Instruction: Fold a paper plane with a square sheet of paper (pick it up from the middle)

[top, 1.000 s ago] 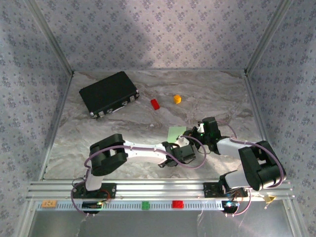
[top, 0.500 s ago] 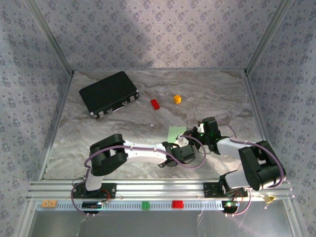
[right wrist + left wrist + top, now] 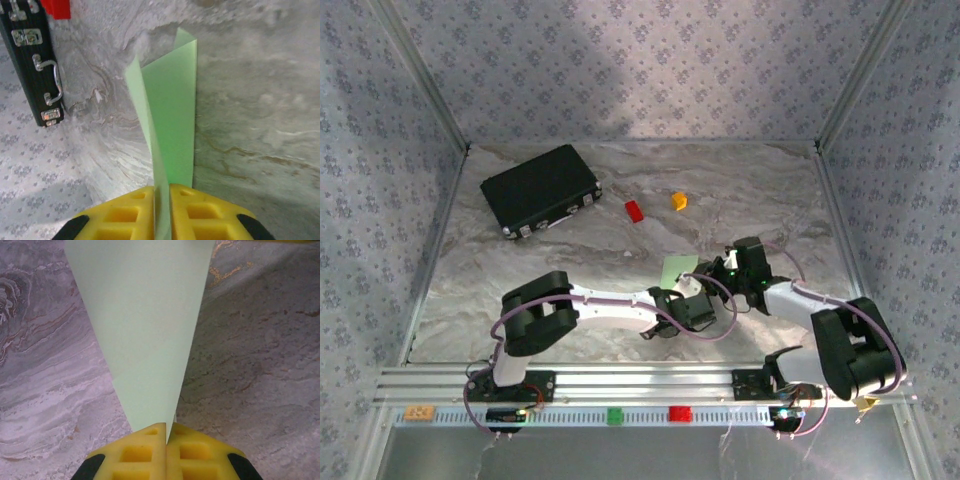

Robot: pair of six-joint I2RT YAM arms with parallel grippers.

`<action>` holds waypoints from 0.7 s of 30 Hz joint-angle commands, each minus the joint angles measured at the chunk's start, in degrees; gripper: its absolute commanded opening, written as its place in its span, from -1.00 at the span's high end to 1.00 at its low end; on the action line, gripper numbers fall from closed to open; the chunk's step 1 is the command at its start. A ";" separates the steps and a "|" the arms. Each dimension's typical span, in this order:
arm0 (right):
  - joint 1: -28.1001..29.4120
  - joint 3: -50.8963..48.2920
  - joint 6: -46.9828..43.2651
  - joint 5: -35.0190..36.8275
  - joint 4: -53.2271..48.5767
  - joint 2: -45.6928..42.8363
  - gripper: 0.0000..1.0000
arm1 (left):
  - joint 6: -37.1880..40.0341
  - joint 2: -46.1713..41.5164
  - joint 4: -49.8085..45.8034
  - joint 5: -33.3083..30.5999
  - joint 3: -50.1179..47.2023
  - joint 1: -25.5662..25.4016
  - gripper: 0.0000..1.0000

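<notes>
The paper plane (image 3: 678, 268) is a pale green sheet folded to a long point, near the middle of the table between both grippers. In the left wrist view it (image 3: 145, 315) tapers toward me, its tip pinched in my left gripper (image 3: 166, 426), whose yellow pads meet. My left gripper (image 3: 688, 288) reaches it from the near side. In the right wrist view the paper (image 3: 172, 115) stands on edge with two flaps spread. One flap runs down between the pads of my right gripper (image 3: 161, 187), which stand a narrow gap apart. My right gripper (image 3: 725, 266) is at its right.
A black case (image 3: 540, 188) lies at the back left, and its latches and handle (image 3: 30, 55) show in the right wrist view. A red block (image 3: 634, 210) and an orange block (image 3: 679, 200) sit behind the paper. Patterned walls close in the marbled table (image 3: 570, 250).
My left gripper has closed on the paper's tip. My right gripper's pads have parted a little, and the right arm's elbow has shifted slightly to the right.
</notes>
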 commanded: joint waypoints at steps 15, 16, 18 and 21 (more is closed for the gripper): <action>-4.24 0.50 -6.99 3.20 -13.63 -8.17 0.41 | -2.07 -6.24 9.20 10.36 -7.20 3.59 1.00; -4.41 0.51 -7.16 3.24 -13.90 -8.49 0.41 | -2.10 -6.53 9.71 11.07 -7.55 3.77 1.00; -4.66 0.25 -7.27 3.20 -14.30 -9.11 0.41 | -2.44 -6.99 11.40 13.10 -8.59 4.36 1.00; -4.94 -0.15 -7.43 3.12 -14.49 -9.90 0.41 | -3.15 -8.06 13.94 15.95 -10.41 5.39 1.00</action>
